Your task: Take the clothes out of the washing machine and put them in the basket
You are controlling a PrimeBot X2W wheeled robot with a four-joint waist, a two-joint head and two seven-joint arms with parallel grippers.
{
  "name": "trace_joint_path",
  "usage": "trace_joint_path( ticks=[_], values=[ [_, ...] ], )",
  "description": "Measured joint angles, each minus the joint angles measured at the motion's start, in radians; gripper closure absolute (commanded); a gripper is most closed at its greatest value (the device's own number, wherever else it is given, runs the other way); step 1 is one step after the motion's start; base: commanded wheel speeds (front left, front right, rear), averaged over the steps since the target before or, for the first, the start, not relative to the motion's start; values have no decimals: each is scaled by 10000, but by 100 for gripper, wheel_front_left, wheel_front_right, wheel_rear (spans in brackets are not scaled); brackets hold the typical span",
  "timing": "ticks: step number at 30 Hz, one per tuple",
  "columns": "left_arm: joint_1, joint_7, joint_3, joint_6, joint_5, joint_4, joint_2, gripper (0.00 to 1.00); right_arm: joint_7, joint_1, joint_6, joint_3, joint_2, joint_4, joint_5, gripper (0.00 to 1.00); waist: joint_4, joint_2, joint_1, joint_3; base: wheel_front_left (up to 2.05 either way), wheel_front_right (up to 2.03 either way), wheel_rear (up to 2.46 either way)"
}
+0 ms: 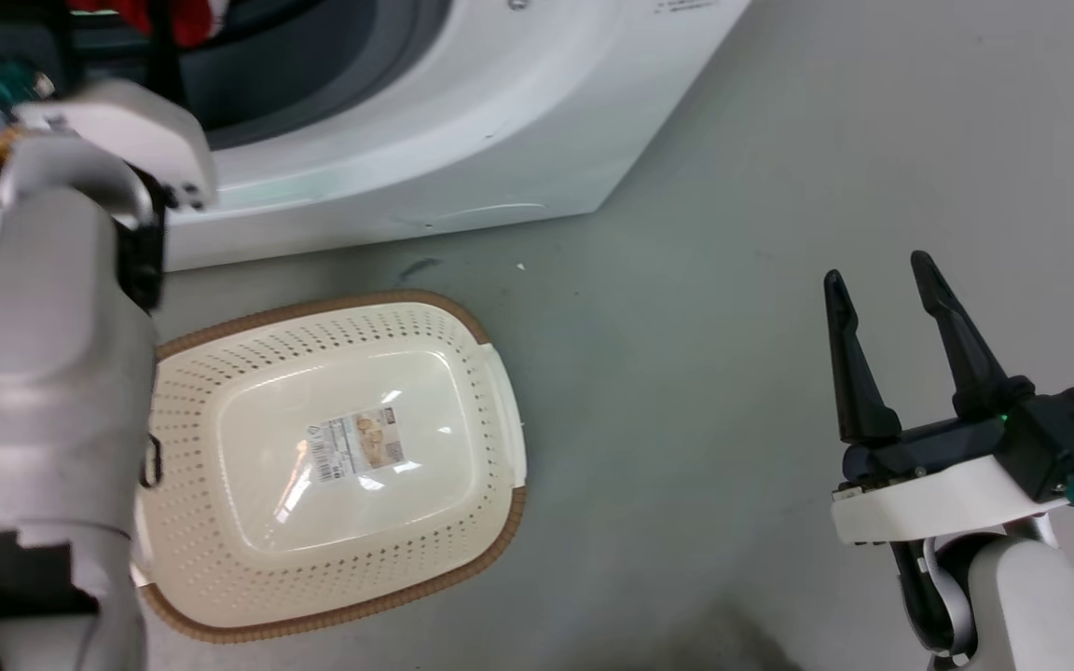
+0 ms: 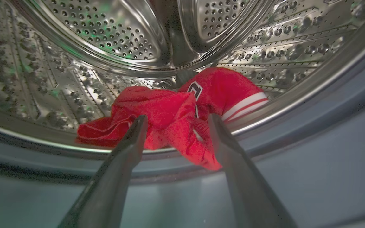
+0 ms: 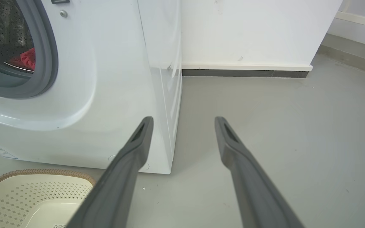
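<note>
**Left wrist view: logged clothes at drum front, left hand released**

Recorded the clothes as a crumpled red heap with white stripe trim and part of a dark printed number. Placed them at the bottom front of the perforated steel drum of the washing machine, with one fold hanging over the drum lip toward the grey door ring. Found the left hand inside the door opening, fingers spread, tips on either side of the front fold. Cannot tell whether the tips touch the fabric. Logged it as released, clamped on nothing.

Head view: located the basket on the floor, just in front of the washing machine, open side up, with a printed label on its bottom. Noted the pale left forearm crossing the basket's left edge. Located the right hand well apart to the basket's right, over bare floor, fingers spread, gripping nothing.

Right wrist view: confirmed the same spread, with the fingers pointing past the machine's front corner toward the wall skirting.
</note>
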Motion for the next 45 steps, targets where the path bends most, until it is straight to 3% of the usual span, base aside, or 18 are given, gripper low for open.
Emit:
trace_joint_path(
  ticks=[1,9,19,20,22,23,26,30,38,45],
  values=[
    [-725,428,-15,-81,42,545,366,0,-100,-159,0,117,0,180,130,0,-254,0,-1,205,0,0,0],
    [-2347,2054,-267,-489,203,1914,1273,0,-364,-405,0,579,2,581,487,0,-821,0,0,665,0,0,0],
    [-3912,4401,-878,-934,558,2882,1981,0,-604,-773,0,1035,0,922,947,0,-1275,0,-1,1171,0,0,0],
    [-4015,4667,-905,-940,558,2966,2004,46,-621,-778,0,1087,2,957,1007,0,-1303,0,0,1193,0,0,0],
    [-4177,5030,-978,-951,569,3047,2048,77,-637,-812,0,1151,2,976,1018,0,-1349,0,-1,1222,0,0,0],
    [-4264,5262,-1020,-953,594,3129,2061,100,-639,-858,0,1174,2,984,1055,0,-1370,0,-1,1230,0,0,0],
    [-4305,5415,-1055,-840,617,3147,2146,100,-663,-954,0,1216,2,1011,1104,0,-1420,0,-1,1245,0,0,0],
    [-4229,5001,-1055,-625,564,3003,2217,100,-685,-954,0,1174,2,1133,1185,0,-1452,0,-1,1117,0,0,0],
    [-2763,2044,-769,-127,52,2497,1841,100,-709,-806,0,652,8,1227,803,0,-1251,0,-1,353,0,0,0],
    [-1124,-290,-408,-44,-579,2608,1237,100,-644,-267,2,165,10,1237,474,0,-905,0,-2,-770,0,0,0]
  ],
)
